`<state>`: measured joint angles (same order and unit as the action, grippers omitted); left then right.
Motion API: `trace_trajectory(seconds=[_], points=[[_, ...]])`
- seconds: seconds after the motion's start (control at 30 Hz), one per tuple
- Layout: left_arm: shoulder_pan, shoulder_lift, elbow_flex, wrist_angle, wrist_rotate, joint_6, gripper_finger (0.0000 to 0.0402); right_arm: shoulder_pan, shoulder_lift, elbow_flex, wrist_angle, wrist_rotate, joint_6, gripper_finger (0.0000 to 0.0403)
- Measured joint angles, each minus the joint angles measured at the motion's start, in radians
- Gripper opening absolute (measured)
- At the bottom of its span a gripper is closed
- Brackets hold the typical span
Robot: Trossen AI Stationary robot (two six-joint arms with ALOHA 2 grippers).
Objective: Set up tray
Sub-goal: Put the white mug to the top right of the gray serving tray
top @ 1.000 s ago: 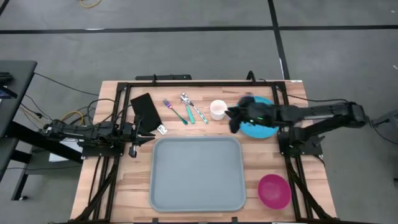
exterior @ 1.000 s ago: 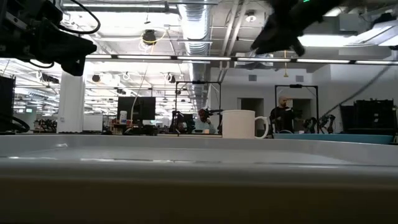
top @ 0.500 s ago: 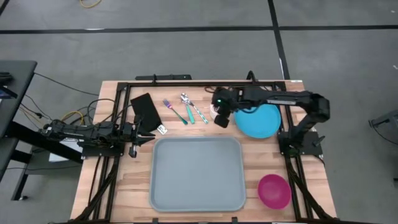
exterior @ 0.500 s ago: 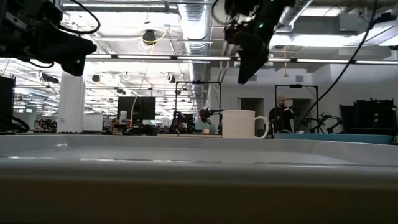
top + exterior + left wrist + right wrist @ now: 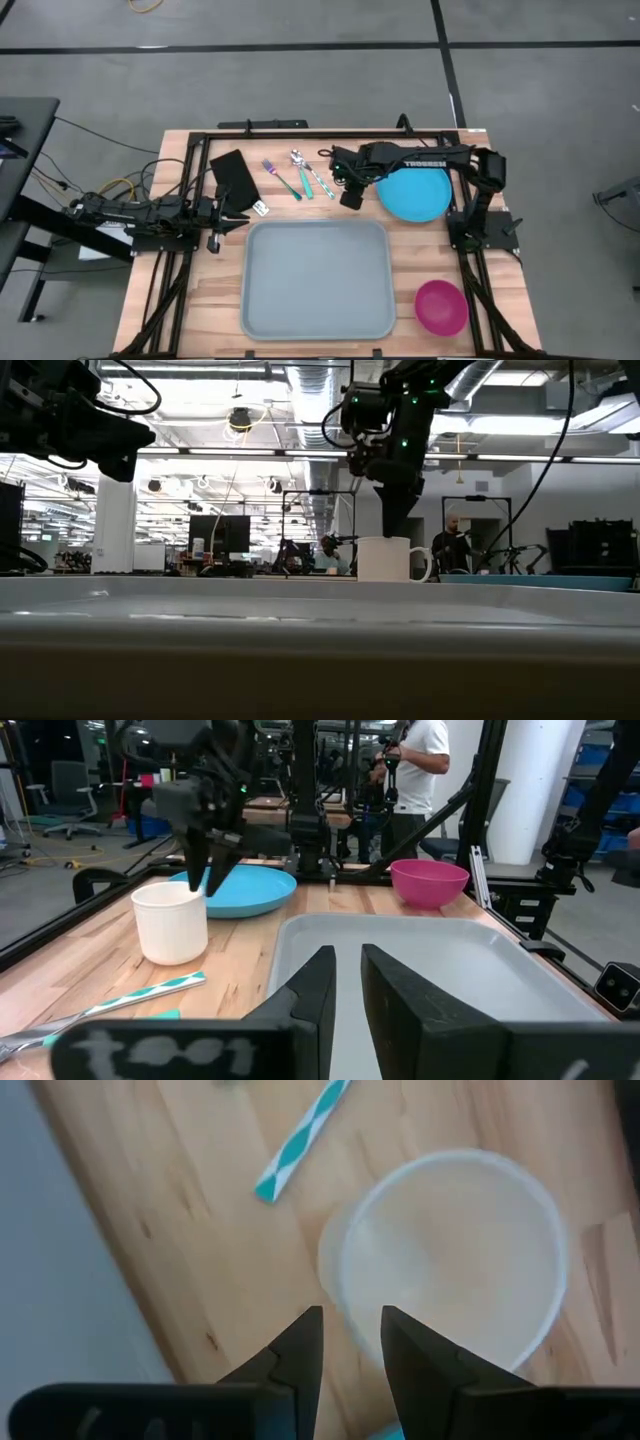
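High view is showing the right claw (image 5: 350, 197) hanging slightly parted over the white mug (image 5: 392, 559), crowding between teal spoons (image 5: 312, 175) and blue plate (image 5: 415, 195), beyond the tray (image 5: 316, 280).

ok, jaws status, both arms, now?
Left gripper: open a little, holding nothing.
Right gripper: open a little over the white cup's rim, not gripping yet.
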<state>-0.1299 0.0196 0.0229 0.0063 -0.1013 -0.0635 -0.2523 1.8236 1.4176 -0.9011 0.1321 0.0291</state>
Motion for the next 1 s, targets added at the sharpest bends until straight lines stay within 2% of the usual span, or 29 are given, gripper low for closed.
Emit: trace_trajectory(seconds=[0.43, 0.83, 1.0], points=[[0.000, 0.000, 0.000, 0.000, 0.000, 0.000, 0.0040, -0.006, -0.017, -0.001, 0.017, 0.024, -0.056, 0.0108], [0.000, 0.000, 0.000, 0.000, 0.000, 0.000, 0.0040, -0.006, -0.017, -0.001, 0.047, 0.027, -0.056, 0.0206], [0.000, 0.000, 0.000, 0.000, 0.000, 0.000, 0.0040, -0.004, -0.017, -0.001, 0.046, 0.012, -0.056, 0.0220]])
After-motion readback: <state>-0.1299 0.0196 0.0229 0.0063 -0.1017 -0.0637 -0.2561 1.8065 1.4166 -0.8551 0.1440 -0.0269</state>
